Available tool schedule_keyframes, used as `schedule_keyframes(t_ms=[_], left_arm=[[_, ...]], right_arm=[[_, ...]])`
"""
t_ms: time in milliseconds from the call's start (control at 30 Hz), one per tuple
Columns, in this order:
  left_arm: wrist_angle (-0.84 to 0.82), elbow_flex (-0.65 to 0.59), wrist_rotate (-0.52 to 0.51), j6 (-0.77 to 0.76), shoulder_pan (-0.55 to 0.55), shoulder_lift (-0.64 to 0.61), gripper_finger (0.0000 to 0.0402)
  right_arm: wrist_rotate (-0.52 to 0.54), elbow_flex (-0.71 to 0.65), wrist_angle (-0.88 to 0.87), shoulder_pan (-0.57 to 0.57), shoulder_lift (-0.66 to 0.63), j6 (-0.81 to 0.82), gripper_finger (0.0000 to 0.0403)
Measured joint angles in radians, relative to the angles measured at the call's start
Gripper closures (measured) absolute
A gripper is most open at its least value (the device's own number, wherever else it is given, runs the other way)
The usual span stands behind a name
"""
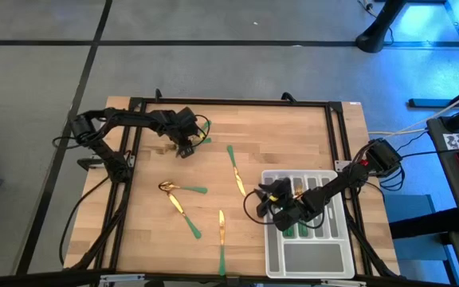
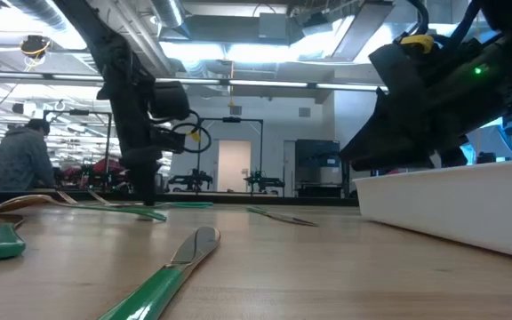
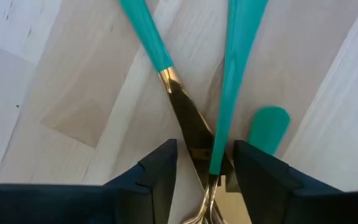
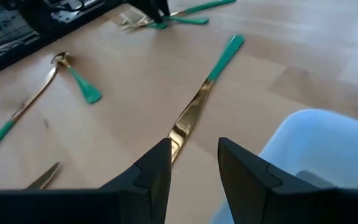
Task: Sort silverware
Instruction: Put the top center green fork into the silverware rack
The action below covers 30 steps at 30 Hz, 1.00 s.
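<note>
My left gripper [image 1: 186,149] points down over a small heap of silverware [image 1: 201,131] at the table's far left. In the left wrist view it [image 3: 205,167] is open. Its fingers stand on either side of a gold knife blade [image 3: 188,124] and the green handle [image 3: 232,87] that crosses it. A third green handle end [image 3: 269,127] lies beside them. My right gripper [image 1: 263,195] hovers open and empty by the far left corner of the pale grey tray [image 1: 271,239]. Beyond its fingertips [image 4: 194,165] a knife [image 4: 197,102] lies flat on the wood.
Loose pieces lie on the wooden table: a spoon [image 1: 170,188], a piece slanting below it [image 1: 183,214], a knife near the front edge [image 1: 221,233] and another mid-table [image 1: 234,169]. Several pieces lie in the tray's narrow slots [image 1: 313,227]. A black frame [image 1: 229,102] runs along the table's edges.
</note>
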Motion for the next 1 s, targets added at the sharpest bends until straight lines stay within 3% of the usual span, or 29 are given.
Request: schedule_keyframes(t_ms=[367, 533, 800, 1000], left_arm=[[-0.077, 0.035, -0.065, -0.025, -0.023, -0.055, 0.0378], [-0.122, 0.086, -0.075, -0.056, -0.074, -0.100, 0.0398], [-0.140, 0.103, -0.063, -0.137, -0.285, -0.139, 0.0399], [0.012, 0.103, -0.024, -0.139, -0.570, -0.112, 0.0399]], right_arm=[[-0.123, 0.000, -0.053, 0.056, -0.063, -0.028, 0.0272], [-0.118, 0.000, -0.140, 0.138, -0.170, -0.029, 0.0272], [-0.073, 0.000, -0.172, 0.247, -0.286, -0.072, 0.0272], [-0.022, 0.000, -0.180, 0.234, -0.287, -0.084, 0.0272]])
